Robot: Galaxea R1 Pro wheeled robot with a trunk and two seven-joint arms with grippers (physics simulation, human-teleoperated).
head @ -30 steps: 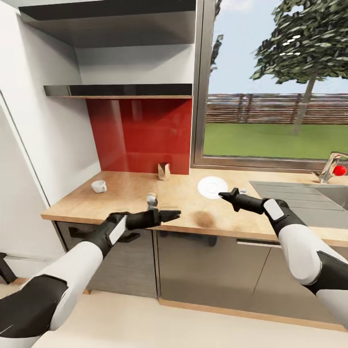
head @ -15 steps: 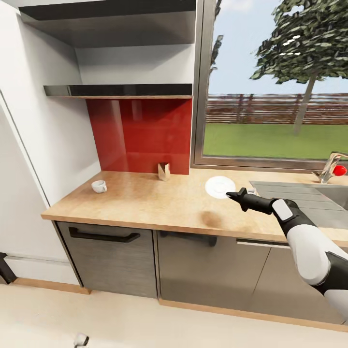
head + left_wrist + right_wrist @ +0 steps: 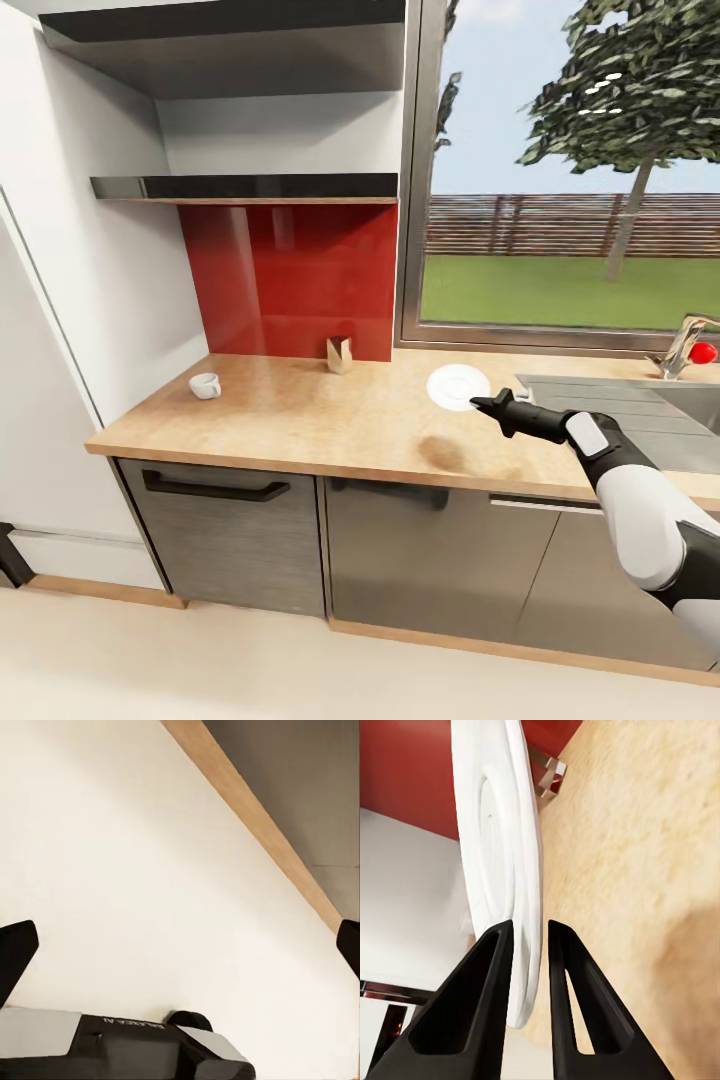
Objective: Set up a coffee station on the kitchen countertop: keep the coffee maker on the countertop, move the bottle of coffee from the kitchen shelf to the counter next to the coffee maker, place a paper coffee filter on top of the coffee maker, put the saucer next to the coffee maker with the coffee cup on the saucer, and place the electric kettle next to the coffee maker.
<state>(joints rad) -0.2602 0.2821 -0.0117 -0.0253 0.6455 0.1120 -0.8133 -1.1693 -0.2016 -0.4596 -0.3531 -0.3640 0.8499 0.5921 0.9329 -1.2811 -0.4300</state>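
The left arm, stretched over the countertop (image 3: 300, 420) a second ago, has dropped out of the head view, while the saucer (image 3: 457, 386) has shifted right. In the head view, the right gripper (image 3: 482, 404) holds the saucer's rim above the worktop, near the sink (image 3: 640, 415); the coffee cup (image 3: 205, 385) sits well to the left, the paper coffee filter (image 3: 339, 354) against the red backsplash (image 3: 300, 280).

Left wrist view: the left gripper (image 3: 180, 945), fingers spread wide, faces pale floor (image 3: 135, 870).

Right wrist view: black fingers (image 3: 472, 997) pinch the saucer's edge.
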